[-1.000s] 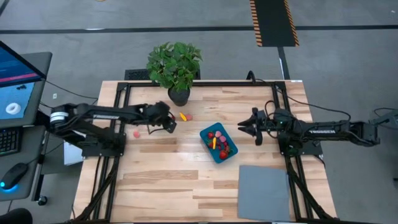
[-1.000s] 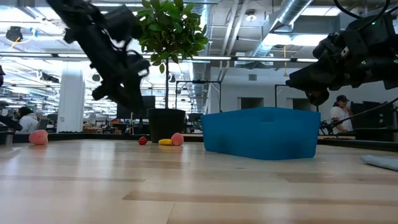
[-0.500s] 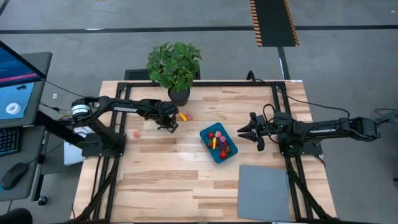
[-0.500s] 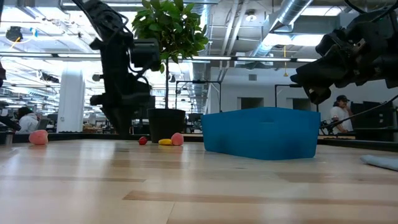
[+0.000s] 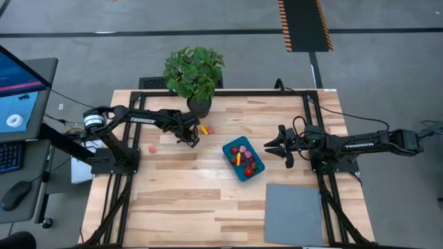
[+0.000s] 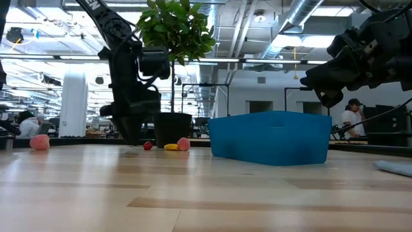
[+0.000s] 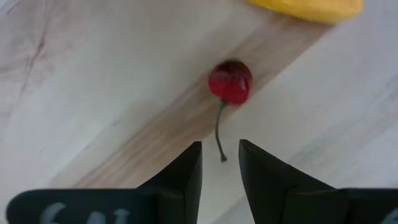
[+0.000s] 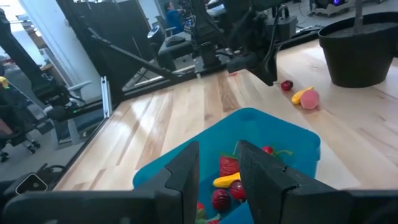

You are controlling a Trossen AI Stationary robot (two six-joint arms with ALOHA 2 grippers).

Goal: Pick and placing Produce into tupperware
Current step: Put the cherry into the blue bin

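Left hand [image 7: 220, 163] is hovering over the worktop [image 5: 187, 200], fingers narrowly parted and holding nothing. Your cherry [image 7: 231, 81] is lying just ahead at twelve o'clock, stem pointing back into the gap. Right hand [image 5: 271, 145], slightly parted and empty, is waiting by the blue tub [image 5: 257, 174].

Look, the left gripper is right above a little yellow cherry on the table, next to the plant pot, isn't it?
Almost. The cherry is red, not yellow; the left wrist view shows it lying on the table just ahead of the left gripper. The yellow thing is a different piece beside it. The plant pot is indeed close by.
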